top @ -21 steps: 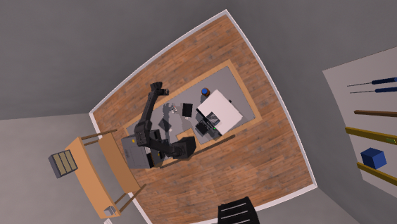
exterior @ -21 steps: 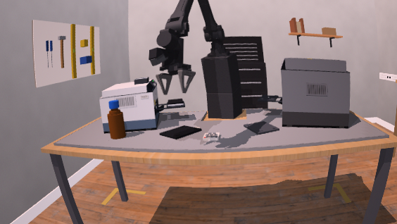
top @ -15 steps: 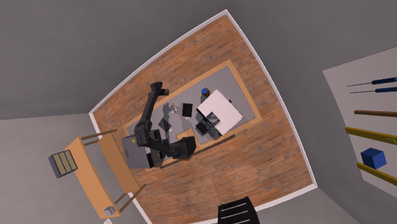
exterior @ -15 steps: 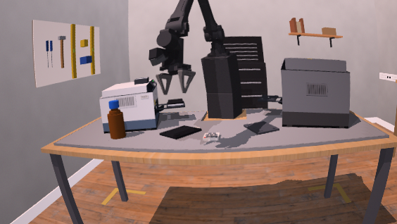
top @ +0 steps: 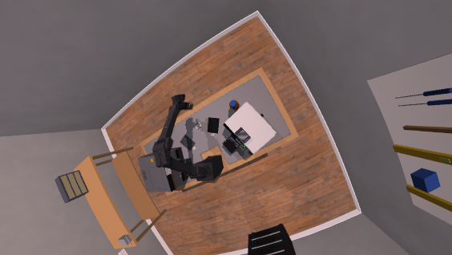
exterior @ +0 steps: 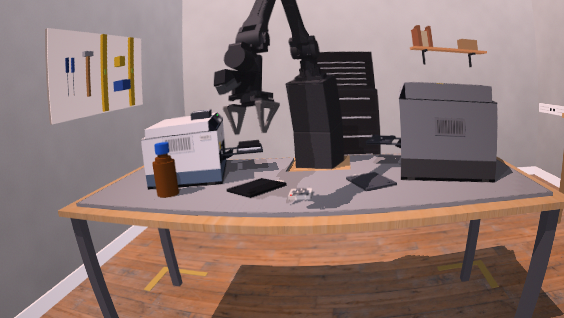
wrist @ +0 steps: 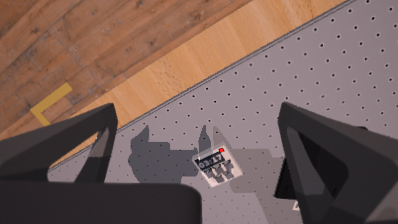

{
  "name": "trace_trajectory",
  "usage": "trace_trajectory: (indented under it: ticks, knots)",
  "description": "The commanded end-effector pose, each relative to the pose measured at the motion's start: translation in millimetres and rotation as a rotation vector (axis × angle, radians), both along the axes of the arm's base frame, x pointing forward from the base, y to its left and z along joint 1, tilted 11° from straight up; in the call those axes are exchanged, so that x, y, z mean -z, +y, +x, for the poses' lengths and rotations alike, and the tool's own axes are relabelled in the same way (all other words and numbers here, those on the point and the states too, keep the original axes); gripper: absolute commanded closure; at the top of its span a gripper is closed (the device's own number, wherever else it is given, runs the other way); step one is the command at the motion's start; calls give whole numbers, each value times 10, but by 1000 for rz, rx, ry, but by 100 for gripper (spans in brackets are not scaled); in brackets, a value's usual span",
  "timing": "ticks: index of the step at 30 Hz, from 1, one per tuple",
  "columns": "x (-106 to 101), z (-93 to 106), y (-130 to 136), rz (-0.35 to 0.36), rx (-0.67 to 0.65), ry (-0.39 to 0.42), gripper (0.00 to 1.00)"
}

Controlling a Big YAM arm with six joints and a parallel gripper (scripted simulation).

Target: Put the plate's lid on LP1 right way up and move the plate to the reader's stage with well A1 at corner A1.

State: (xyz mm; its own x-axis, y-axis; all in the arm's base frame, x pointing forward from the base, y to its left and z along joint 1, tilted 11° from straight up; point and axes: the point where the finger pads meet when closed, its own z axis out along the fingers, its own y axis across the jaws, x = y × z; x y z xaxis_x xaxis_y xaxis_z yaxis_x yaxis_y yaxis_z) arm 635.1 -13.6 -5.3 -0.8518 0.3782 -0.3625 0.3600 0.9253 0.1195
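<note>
Above the bench, the black two-fingered gripper (top: 190,106) (exterior: 250,133) (wrist: 197,111) hangs wide open, holding nothing, perhaps to leave room for the lid. Left, beside the brown blue-capped bottle (top: 233,104) (exterior: 165,176), stands the white boxy instrument (top: 256,124) (exterior: 186,159), presumably the dispenser; the plate seems to sit on its protruding stage (top: 230,145) (exterior: 240,151), lid unclear. Right, the grey boxy instrument (top: 154,178) (exterior: 450,137), likely the reader, probably awaits it.

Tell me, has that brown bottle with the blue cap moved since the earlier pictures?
No. The brown bottle stands at the same spot beside the white machine's corner.
</note>
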Motion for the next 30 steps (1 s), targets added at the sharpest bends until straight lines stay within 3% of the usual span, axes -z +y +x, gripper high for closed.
trace_trajectory:
  ticks: [1, 3, 8, 10, 14, 18, 20, 30]
  knots:
    - [-125, -128, 56, -14, -35, -16, 0]
    - [-127, -173, 120, -33, -106, 2, 0]
    - [-138, -322, 257, -33, -105, -29, 0]
    - [-125, -390, 285, -52, -171, 0, 0]
    - [-86, -443, 259, -45, -148, -6, 0]
    - [26, -661, 276, -44, -131, 4, 0]
    - [56, -743, 304, -62, -199, 40, 0]
    - [46, -998, 435, -75, -254, 34, 0]
